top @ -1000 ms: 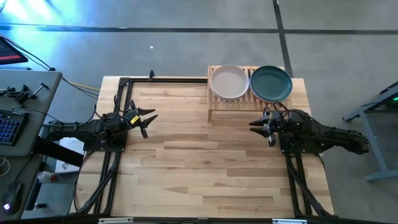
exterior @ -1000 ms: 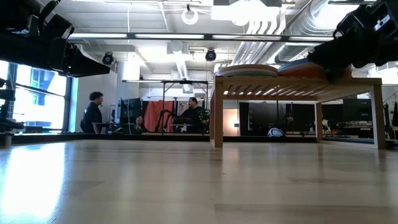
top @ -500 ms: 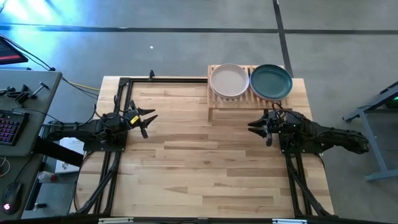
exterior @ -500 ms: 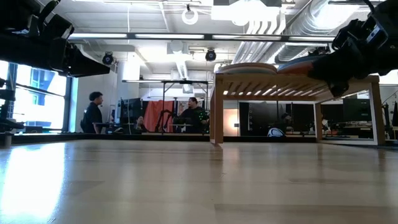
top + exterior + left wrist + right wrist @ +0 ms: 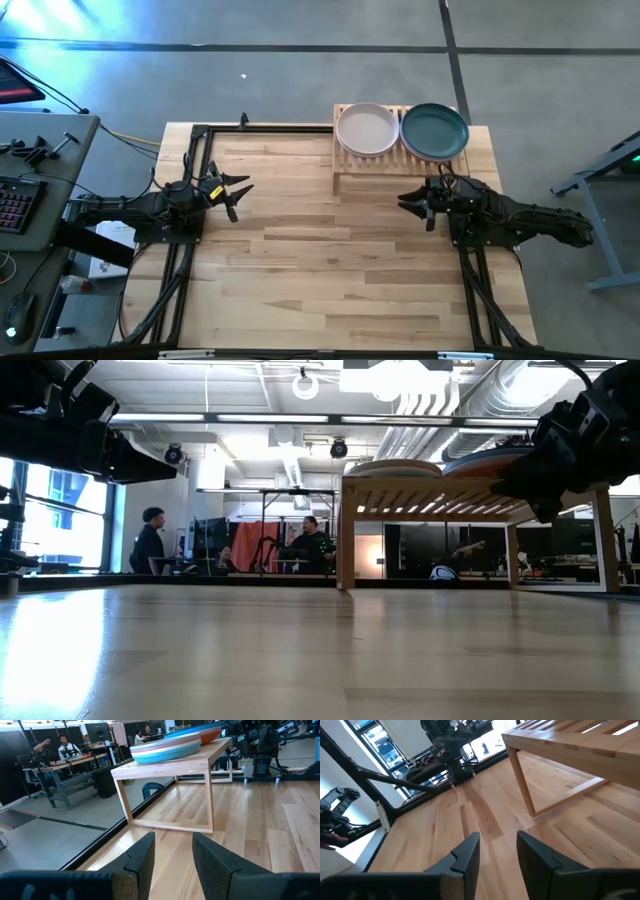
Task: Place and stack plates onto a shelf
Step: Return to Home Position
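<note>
So the shelf [image 5: 343,166] sits at the far right part of the table [image 5: 300,260], and all the plates are up on it in two stacks side by side. The grey-white plate [image 5: 367,130] tops the left stack, the dark teal plate [image 5: 434,132] tops the right one. The right gripper [image 5: 412,208] hangs just in front of the shelf, below the teal stack, touching nothing. Its fingers [image 5: 465,857] are spread with bare tabletop showing between them, so it's empty. The left gripper [image 5: 243,200] is parked well apart on the left side of the table, fingers [image 5: 142,857] parted too, also empty.

Materials: the shelf is light bamboo, slatted top on square open-frame legs. The plates are round, shallow and matte. From the left wrist view the edges show as thin coloured layers, pale and bluish in the nearer stack, blue over red-orange in the farther one. The table is pale wood planks.

Versus a second ago: the right gripper has turned a little and sits a bit lower in the low view. The left arm hasn't budged.
</note>
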